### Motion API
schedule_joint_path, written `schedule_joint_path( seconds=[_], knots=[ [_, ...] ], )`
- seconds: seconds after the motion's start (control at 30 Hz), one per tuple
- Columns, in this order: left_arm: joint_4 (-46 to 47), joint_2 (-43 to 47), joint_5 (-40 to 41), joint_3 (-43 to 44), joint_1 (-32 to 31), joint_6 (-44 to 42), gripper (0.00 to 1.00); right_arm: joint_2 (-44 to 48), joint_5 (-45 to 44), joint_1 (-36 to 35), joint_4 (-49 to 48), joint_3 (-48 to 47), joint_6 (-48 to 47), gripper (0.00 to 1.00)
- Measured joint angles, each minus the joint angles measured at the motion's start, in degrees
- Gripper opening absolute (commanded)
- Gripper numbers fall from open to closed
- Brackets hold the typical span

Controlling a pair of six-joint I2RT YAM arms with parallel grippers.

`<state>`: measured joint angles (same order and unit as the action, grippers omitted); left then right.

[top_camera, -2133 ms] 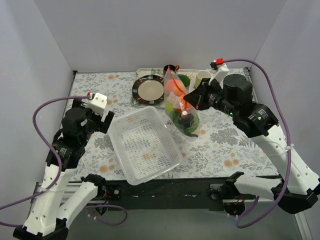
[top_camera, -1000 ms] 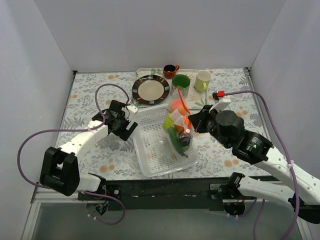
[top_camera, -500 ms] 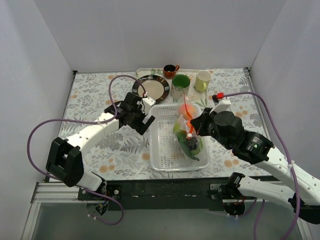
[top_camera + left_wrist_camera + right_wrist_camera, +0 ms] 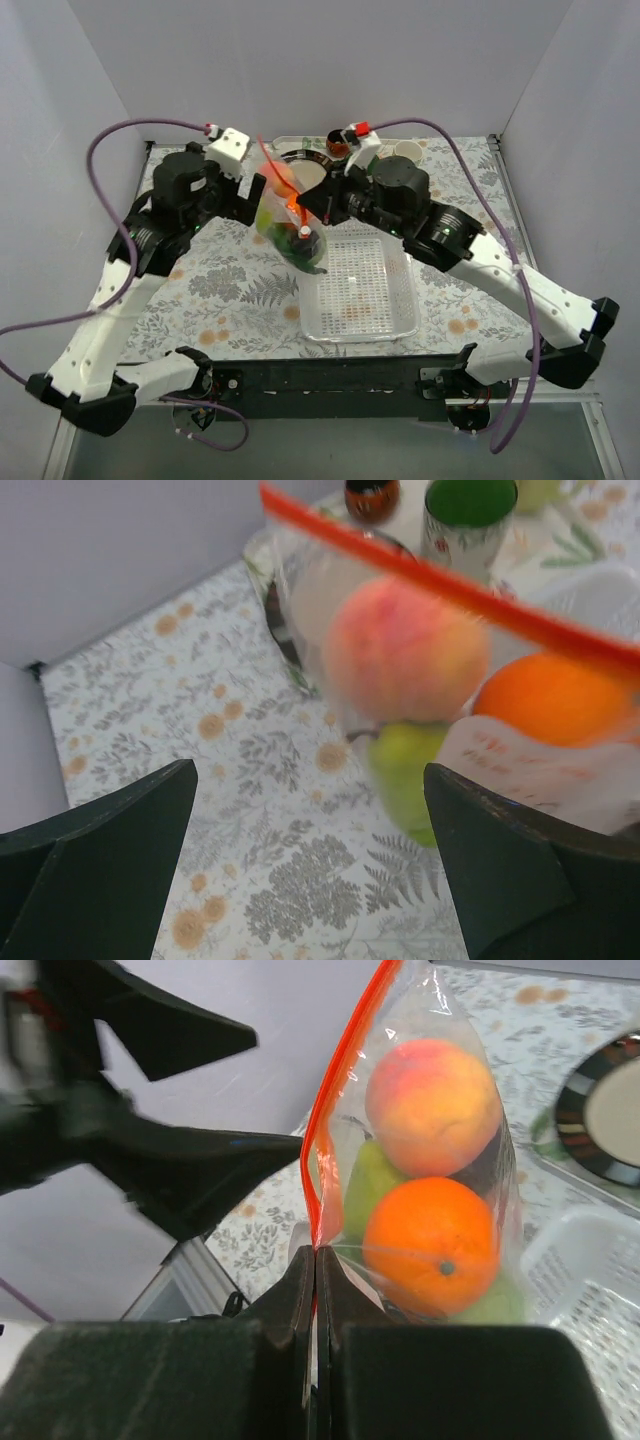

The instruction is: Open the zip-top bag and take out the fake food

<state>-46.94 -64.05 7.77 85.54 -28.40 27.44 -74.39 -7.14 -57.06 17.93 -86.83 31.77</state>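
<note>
Bag hangs over the far middle of the table, just left of the white basket, red zip strip uppermost. Inside: peach on top, orange below, pear behind. Right gripper pinches the zip strip, fingers pressed together. Left gripper spread wide just left of the bag, not touching. Bag's bottom may graze the table; hard to tell. Plate and green mug at the far edge.
</note>
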Motion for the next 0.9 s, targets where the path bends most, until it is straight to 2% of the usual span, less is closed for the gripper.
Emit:
schedule_joint_path(
  seconds=[0.23,0.43,0.6,0.67,0.7,0.8,0.9],
  knots=[
    [7.6,19.9,7.2,2.3,0.6,1.1,0.98,-20.4,14.2,-1.5,-1.4,-13.5,-3.5,0.01],
    [4.5,28.8,2.4,1.5,1.0,-2.1,0.98,-35.0,21.5,-3.2,0.1,-21.9,-6.7,0.01],
    [-1.3,29.1,-2.5,-6.3,1.0,-8.7,0.98,-37.6,27.4,-3.4,0.0,-21.9,-11.1,0.01],
    [-2.8,30.3,-3.6,-12.3,1.0,-12.1,0.96,-37.4,29.7,-3.4,-0.7,-21.9,-13.0,0.01],
    [-3.5,30.7,-4.1,-14.6,1.0,-13.4,0.92,-37.2,30.5,-3.4,-1.2,-21.7,-13.9,0.01],
    [-5.5,32.9,-5.3,-22.1,1.0,-18.0,0.88,-33.9,32.4,-3.4,-2.5,-16.5,-16.9,0.01],
    [-6.3,33.3,-7.1,-25.2,1.0,-21.2,0.88,-29.5,32.8,-3.4,-3.4,-10.3,-19.0,0.01]
  ],
)
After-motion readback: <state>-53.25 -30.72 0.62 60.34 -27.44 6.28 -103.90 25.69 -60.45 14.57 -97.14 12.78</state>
